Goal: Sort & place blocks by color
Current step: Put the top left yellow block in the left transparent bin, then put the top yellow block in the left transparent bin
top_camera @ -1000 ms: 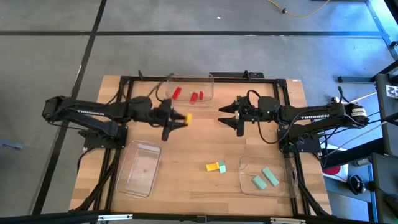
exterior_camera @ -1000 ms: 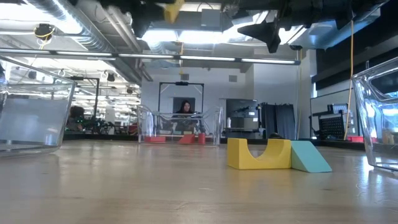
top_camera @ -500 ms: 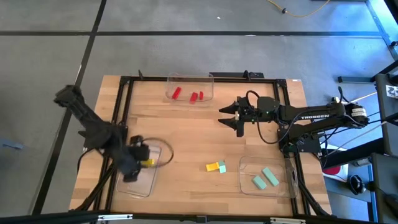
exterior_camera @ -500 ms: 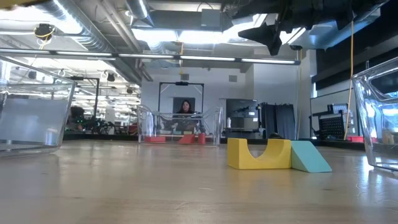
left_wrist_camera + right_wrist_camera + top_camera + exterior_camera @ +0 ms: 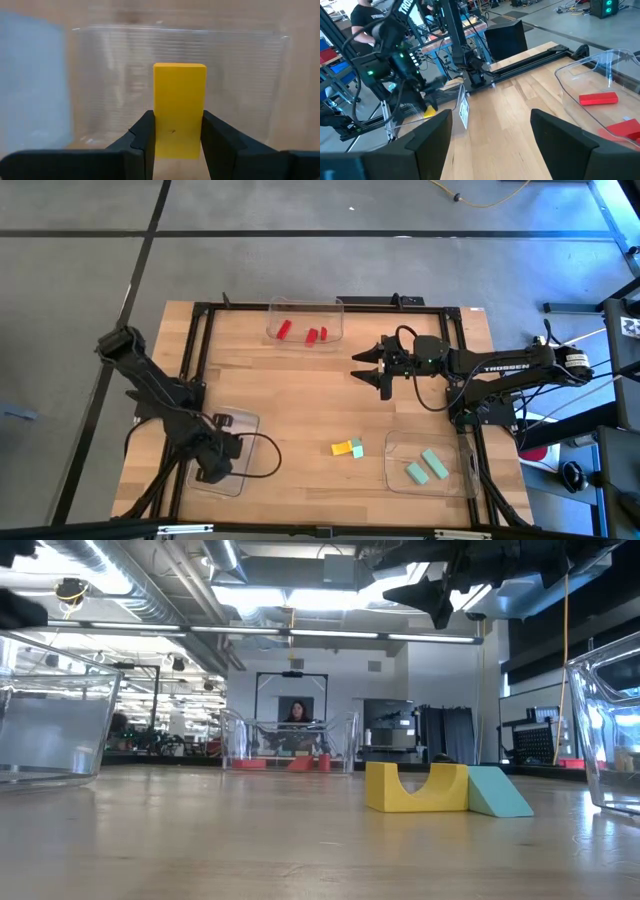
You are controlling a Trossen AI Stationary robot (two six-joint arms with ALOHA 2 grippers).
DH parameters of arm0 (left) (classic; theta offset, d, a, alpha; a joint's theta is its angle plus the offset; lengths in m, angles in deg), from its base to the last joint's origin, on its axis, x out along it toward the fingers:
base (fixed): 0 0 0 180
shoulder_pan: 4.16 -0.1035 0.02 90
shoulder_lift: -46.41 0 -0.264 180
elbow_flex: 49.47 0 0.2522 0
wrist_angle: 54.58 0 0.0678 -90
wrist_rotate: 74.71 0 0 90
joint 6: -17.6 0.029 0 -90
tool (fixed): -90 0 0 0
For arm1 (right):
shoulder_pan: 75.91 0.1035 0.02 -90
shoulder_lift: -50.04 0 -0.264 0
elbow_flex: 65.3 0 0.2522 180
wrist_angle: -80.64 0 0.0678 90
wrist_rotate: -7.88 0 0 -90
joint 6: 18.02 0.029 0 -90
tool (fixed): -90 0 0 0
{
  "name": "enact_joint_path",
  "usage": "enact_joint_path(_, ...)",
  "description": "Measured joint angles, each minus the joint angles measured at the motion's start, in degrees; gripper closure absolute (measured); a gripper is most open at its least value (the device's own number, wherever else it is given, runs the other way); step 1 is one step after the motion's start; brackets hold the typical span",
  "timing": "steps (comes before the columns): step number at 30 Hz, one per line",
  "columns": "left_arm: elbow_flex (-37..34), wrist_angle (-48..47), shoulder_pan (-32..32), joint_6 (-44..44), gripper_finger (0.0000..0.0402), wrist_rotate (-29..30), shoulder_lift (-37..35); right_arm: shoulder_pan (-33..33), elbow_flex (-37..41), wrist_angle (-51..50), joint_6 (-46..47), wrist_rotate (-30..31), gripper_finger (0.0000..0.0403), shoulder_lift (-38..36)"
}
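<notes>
Left end effector (image 5: 177, 145) grips a yellow block (image 5: 179, 107) above a clear tray (image 5: 228, 452), which the arm apparently partly hides overhead. Right end effector (image 5: 368, 367) is open, above the desk (image 5: 300, 400).

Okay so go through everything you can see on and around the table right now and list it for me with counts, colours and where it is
Red blocks: three, red, in the clear tray at the table's far edge.
Green blocks: two, mint green, in the clear tray at the near right.
Yellow arch block: one, yellow, on the bare wood near centre.
Green wedge: one, mint green, touching the arch block.
Yellow block: one, yellow, held over the near-left tray.
Clear trays: three, transparent, far centre, near left, near right.
Table: one, light wood, black frame.
People: at least two, one far behind the table, one beyond the left arm.
Left end effector: closed on the yellow block.
Right end effector: open, hovering right of centre.
</notes>
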Motion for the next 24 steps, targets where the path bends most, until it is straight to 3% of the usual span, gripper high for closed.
enact_joint_path(6, -2.6, 3.0, -0.5, 2.1, 0.0284, 0.1, 0.1, 0.0, 0.0, 0.0, 0.0, 0.0, 0.0131, 0.0)
enact_joint_path(14, -2.6, 0.3, -1.7, 4.4, 0.019, 1.9, 0.1, 0.0, 0.0, 0.0, 0.0, 0.0, 0.0131, 0.0)
enact_joint_path(21, 0.1, -1.5, -6.7, 5.9, 0.017, -4.8, -2.3, 0.0, 0.0, 0.0, 0.1, 0.0, 0.0131, 0.0)
enact_joint_path(24, 3.7, -2.6, -8.9, 8.4, 0.0169, -4.7, -6.1, 0.0, 0.0, 0.0, 0.1, 0.0, 0.0131, 0.0)
